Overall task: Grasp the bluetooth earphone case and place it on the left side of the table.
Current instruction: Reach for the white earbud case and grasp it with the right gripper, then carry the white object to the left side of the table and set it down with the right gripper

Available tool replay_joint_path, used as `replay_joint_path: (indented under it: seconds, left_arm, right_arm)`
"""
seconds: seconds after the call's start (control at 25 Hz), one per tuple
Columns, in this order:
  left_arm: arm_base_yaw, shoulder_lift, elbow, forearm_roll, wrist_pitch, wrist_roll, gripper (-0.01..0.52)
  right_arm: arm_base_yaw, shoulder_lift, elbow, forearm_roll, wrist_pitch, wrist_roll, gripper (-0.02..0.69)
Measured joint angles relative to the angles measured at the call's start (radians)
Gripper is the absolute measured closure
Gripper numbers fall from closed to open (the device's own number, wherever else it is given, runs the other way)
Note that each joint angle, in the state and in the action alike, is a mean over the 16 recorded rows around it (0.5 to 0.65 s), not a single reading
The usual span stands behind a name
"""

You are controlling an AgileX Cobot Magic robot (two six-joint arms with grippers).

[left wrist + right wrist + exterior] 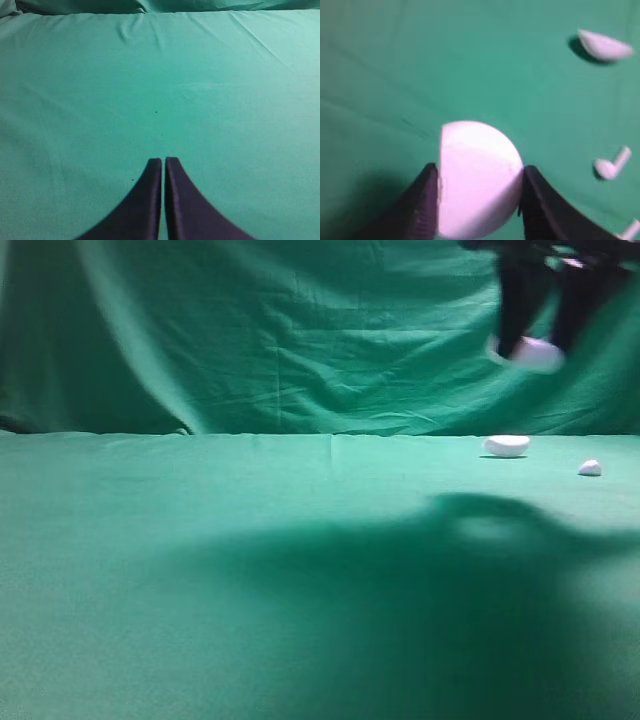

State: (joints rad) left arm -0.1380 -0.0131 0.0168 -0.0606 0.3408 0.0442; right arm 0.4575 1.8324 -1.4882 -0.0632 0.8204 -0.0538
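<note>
High at the right of the exterior view, my right gripper (536, 346) hangs above the table (250, 540), shut on the bluetooth earphone case (538, 355), a glossy white rounded case. In the right wrist view the case (477, 177) sits squeezed between the two dark fingers of that gripper (480, 172), well clear of the teal cloth (395, 60). My left gripper (163, 161) shows only in its own wrist view, fingers pressed together with nothing between them, over bare cloth (200, 75).
A white half-oval lump (506, 445) (605, 45) lies on the cloth at the far right. Near it lie a small white earbud (590, 468) (612, 165) and a second earbud (631, 230). A darker green backdrop (300, 330) hangs behind.
</note>
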Motion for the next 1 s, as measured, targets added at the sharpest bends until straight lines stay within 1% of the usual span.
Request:
replay_joint_path:
  seconds: [0.36, 0.52, 0.68, 0.8, 1.0]
  left_arm:
    - [0.000, 0.000, 0.000, 0.000, 0.000, 0.000, 0.514]
    - [0.000, 0.000, 0.000, 0.000, 0.000, 0.000, 0.514]
    - [0.000, 0.000, 0.000, 0.000, 0.000, 0.000, 0.514]
    - [0.000, 0.000, 0.000, 0.000, 0.000, 0.000, 0.514]
    - [0.000, 0.000, 0.000, 0.000, 0.000, 0.000, 0.514]
  right_arm:
    - [0.314, 0.276, -0.364, 0.006, -0.029, -0.015, 0.368]
    - [0.424, 0.415, -0.483, 0.009, -0.055, -0.028, 0.368]
    - [0.498, 0.516, -0.557, 0.011, -0.091, -0.041, 0.368]
    - [0.531, 0.563, -0.585, 0.012, -0.114, -0.051, 0.356]
    - [0.552, 0.595, -0.597, 0.014, -0.139, -0.060, 0.291]
